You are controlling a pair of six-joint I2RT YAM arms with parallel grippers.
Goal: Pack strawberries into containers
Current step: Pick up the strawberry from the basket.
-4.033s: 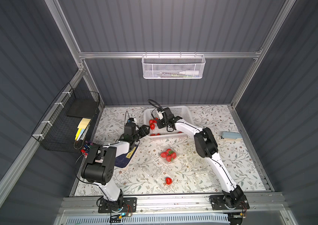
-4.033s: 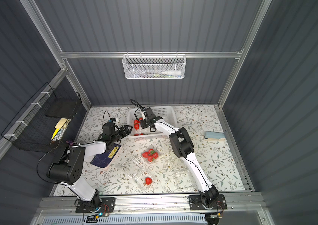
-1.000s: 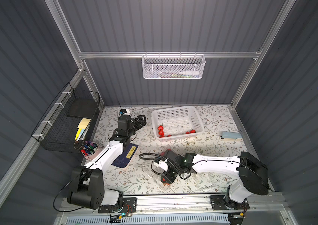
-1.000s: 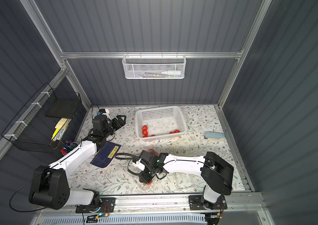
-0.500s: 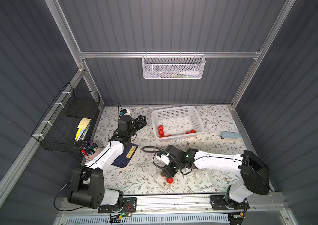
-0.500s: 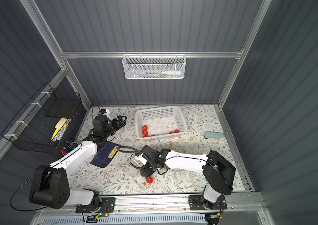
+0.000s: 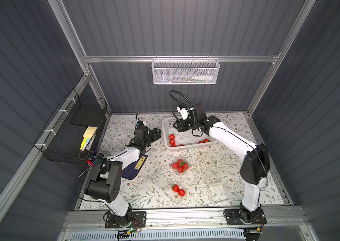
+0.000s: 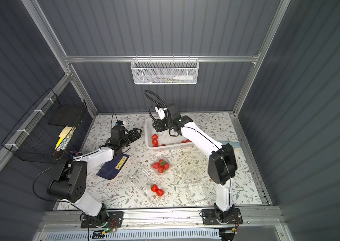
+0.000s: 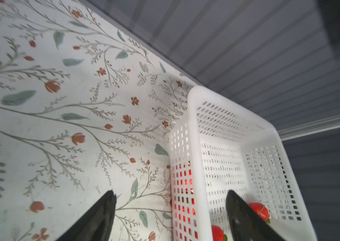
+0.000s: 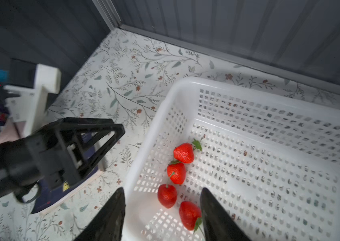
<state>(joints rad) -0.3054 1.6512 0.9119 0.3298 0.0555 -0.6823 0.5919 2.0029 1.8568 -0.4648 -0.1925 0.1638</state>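
Strawberry (image 9: 217, 233) cut off by left wrist view's edge

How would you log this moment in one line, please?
right gripper: open, over strawberries in white basket | left gripper: open, empty, at basket's side | containers: one with four, one with two, one empty

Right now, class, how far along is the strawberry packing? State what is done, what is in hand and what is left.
Done: one container holds four strawberries. In hand: a second container holds two. The right gripper hangs open over the white basket, holding nothing; the left gripper is open at its edge. Left: several basket strawberries to pack, and the third container is empty.
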